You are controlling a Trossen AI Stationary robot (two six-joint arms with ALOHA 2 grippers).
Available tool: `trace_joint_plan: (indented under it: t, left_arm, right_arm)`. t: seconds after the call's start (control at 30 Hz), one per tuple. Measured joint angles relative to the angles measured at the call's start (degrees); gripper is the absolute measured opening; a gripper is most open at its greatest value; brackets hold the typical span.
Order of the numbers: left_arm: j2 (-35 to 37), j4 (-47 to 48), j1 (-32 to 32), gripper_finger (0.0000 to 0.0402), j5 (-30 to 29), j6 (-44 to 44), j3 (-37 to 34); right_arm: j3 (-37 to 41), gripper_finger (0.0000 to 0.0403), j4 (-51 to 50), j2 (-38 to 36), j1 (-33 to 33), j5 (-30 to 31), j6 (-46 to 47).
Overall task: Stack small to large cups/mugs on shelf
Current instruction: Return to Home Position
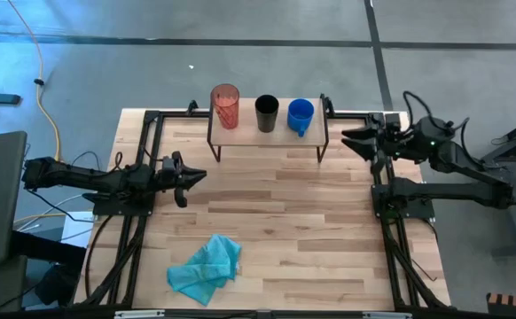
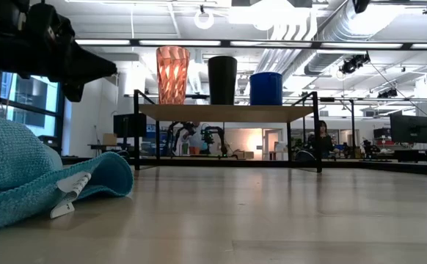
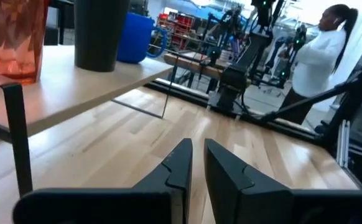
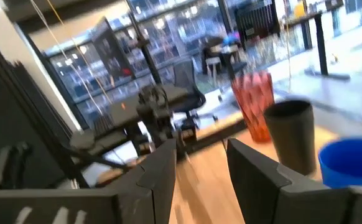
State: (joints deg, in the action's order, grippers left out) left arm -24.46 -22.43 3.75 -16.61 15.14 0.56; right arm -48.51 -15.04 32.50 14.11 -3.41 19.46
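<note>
Cups first: all three stand upright on the shelf (image 1: 249,135), which sits at the top centre of the high frame. The red tumbler (image 1: 225,105) is at its left end, the black cup (image 1: 267,112) in the middle and the blue mug (image 1: 300,115) at its right end with the handle turned toward the lower edge of the frame. They stand in a row, each apart from its neighbour, none nested inside another. From left to right they run tallest to shortest, so I judge the sorting by size as done. No cup is left on the surface (image 1: 285,221); only the teal cloth (image 1: 207,268) lies there, at lower left of centre. My left hand (image 1: 190,180) hangs over the surface at centre left, below and to the left of the shelf, well apart from the cups. Its fingers are drawn almost together and hold nothing. My right hand (image 1: 350,140) is at upper right, just beside the shelf's right end and near the mug but not touching it, its fingers spread apart and empty. As I read it, what remains is only to bring both arms to their rest pose, keeping the right one clear of the mug and the shelf leg.
</note>
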Motion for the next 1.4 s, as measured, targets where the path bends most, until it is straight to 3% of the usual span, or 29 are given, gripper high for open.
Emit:
trace_joint_plan:
  t: [0.17, 0.33, 0.47, 0.73, 0.97, 1.17, 1.4]
  left_arm:
    - [-0.04, -0.24, -0.02, 0.0033, -0.11, -5.82, 0.0]
    - [-0.03, -4.07, -0.02, 0.0033, 8.14, -6.36, 0.0]
    - [-0.02, -10.06, -0.06, 0.0033, 14.47, -9.74, 0.02]
    - [0.17, -15.6, -0.02, 0.0033, 15.61, -10.47, 0.02]
    - [7.14, -14.91, -0.02, 0.0033, 22.93, -13.96, 0.02]
    - [15.27, -8.85, -0.02, 0.0033, 23.0, -17.45, 0.02]
    - [21.0, -1.98, -0.02, 0.0033, 17.08, -20.29, 0.02]
  right_arm:
    - [0.0, 0.0136, -8.23, 0.01, -0.01, 0.06, 4.21]
    - [0.0, 0.0136, -10.26, 0.01, -0.01, 0.48, 5.81]
    - [0.0, 0.0136, -6.2, 0.01, -0.16, -0.85, -2.59]
    - [0.0, 0.0136, -5.39, -0.99, -2.44, -3.75, -17.85]
    - [0.0, 0.0136, -7.67, -5.53, -5.05, -4.15, -21.96]
    - [0.0, 0.0136, -9.37, -9.61, -6.18, -4.15, -22.02]
    - [0.0, 0.0136, -10.11, -10.58, -6.29, -4.11, -22.72]
